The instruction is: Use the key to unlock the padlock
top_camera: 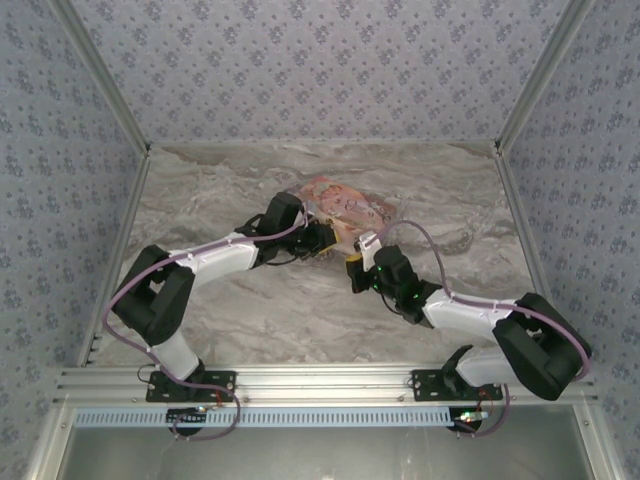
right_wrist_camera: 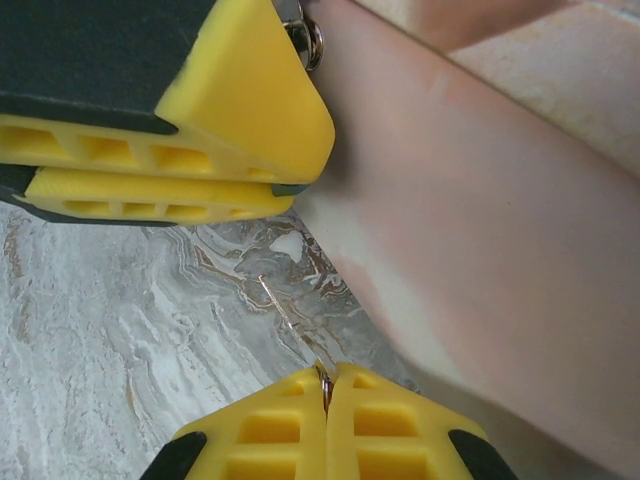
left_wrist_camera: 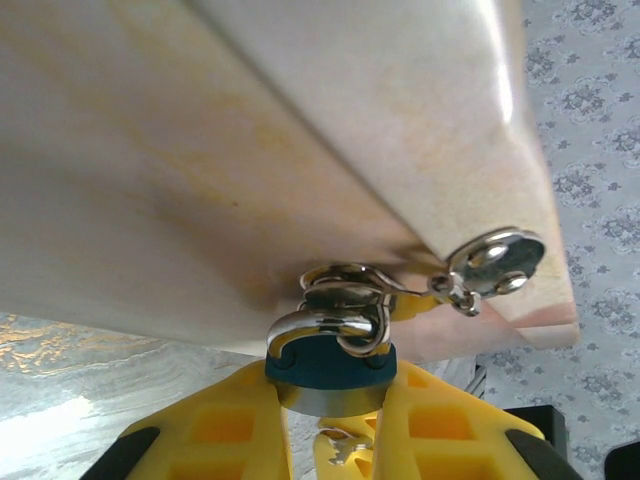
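**Top view.** The pink box [top_camera: 345,205] lies near the centre of the marble desk [top_camera: 200,190]. The left tool [top_camera: 318,238] sits at the box's 7 o'clock edge. The right tool [top_camera: 357,270] sits at the box's 6 o'clock, near the left tool.

**Left wrist view.** The left tool is narrowed on the padlock [left_wrist_camera: 330,368]. Its yellow fingers [left_wrist_camera: 260,400] flank the blue-teal body on both sides. The padlock is at 6 o'clock in this view, just under the box's lower edge. The silvery shackle [left_wrist_camera: 325,322] points toward 12 o'clock and meets a metal loop [left_wrist_camera: 345,283] at the box's edge. A round metal disc [left_wrist_camera: 497,260] hangs at the shackle's 2 o'clock, joined by a small link.

**Right wrist view.** The right tool is fully closed and pinches the key [right_wrist_camera: 323,383] at its fingertips. The key's thin blade points toward 11 o'clock, over the desk. The left tool's fingers are at 11 o'clock, apart from the key. The box occupies the 3 o'clock side.

**Markings.** The box carries an illustration, but its print is too blurred to read.
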Available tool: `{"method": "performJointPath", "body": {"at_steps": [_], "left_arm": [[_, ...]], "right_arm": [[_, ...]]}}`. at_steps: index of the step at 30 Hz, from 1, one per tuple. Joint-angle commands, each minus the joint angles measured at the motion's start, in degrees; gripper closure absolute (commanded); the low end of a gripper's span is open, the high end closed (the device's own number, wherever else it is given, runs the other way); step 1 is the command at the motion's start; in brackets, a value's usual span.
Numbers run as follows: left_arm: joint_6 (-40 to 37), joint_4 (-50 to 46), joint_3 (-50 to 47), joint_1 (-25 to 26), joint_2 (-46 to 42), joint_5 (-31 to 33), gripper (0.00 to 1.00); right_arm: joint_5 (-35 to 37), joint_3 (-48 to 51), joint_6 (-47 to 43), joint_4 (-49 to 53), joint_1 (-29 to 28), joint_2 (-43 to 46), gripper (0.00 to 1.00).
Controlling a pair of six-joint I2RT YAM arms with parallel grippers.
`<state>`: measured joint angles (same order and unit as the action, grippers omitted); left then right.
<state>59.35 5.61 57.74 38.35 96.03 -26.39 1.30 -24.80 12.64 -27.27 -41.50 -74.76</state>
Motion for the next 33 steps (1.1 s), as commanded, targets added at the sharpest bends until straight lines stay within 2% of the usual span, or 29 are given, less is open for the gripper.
{"method": "performJointPath", "body": {"at_steps": [1,33], "left_arm": [[1.15,3.86,0.99,0.5,-1.28,-2.21,0.87],[3.23,5.89,-0.44,0.46,-1.46,-2.54,0.88]], "right_arm": [[-0.38,-2.15,1.15,-2.54,0.43,-1.12,1.0],[-0.36,-2.9,3.79,-5.92,2.6,-2.8,1.0]]}}
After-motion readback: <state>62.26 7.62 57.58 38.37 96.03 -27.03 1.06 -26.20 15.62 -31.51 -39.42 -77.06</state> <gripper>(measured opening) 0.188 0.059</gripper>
